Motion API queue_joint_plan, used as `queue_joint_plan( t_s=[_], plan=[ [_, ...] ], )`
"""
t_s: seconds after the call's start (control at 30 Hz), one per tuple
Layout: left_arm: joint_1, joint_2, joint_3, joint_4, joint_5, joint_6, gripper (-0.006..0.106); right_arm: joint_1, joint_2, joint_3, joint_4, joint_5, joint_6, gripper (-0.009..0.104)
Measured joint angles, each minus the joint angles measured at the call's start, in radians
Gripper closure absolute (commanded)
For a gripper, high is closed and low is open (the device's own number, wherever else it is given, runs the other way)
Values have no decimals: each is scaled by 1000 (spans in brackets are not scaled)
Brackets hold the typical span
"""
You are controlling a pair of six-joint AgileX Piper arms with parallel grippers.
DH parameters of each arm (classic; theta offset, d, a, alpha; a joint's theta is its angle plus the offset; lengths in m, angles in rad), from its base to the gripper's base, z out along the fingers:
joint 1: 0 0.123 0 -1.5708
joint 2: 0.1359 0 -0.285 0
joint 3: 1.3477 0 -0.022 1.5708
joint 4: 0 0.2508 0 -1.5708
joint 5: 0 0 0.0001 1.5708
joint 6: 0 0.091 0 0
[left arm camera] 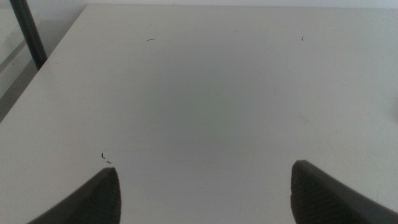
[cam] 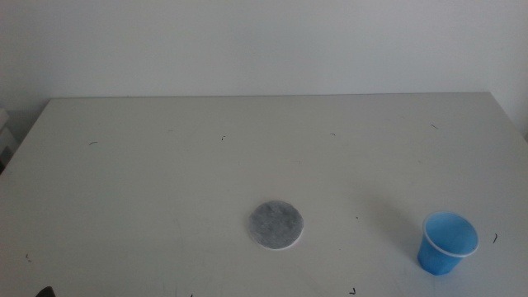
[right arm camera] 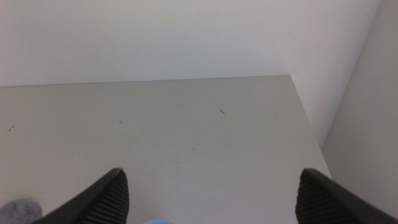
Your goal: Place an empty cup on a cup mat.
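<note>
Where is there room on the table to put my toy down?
Nearly everywhere. The table is bare from its far edge down to the cup mat, and all along the side left of the mat. A smaller free strip lies between the mat and the blue cup. Only the near right corner, by the cup, is taken.

Bare lab-like test bench, plain white table [cam: 165,181], blank white wall [cam: 264,41] behind

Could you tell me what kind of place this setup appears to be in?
Probably a lab or test bench: a plain white table against a bare wall, holding only a blue cup and a grey cup mat.
</note>
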Motion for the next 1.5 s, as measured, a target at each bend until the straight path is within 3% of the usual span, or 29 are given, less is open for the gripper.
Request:
queue_joint_plan(
  t_s=[0.3,0.67,1.2,1.5],
  plan=[
    [0,0,0,0,0,0,-5,0,198,-223,75,258,-30,4],
    [0,0,0,0,0,0,-5,0,421,-330,84,403,-22,4],
    [0,0,0,0,0,0,-5,88,660,-330,85,428,41,4],
    [0,0,0,0,0,0,-5,92,764,-241,85,365,69,4]
  ],
)
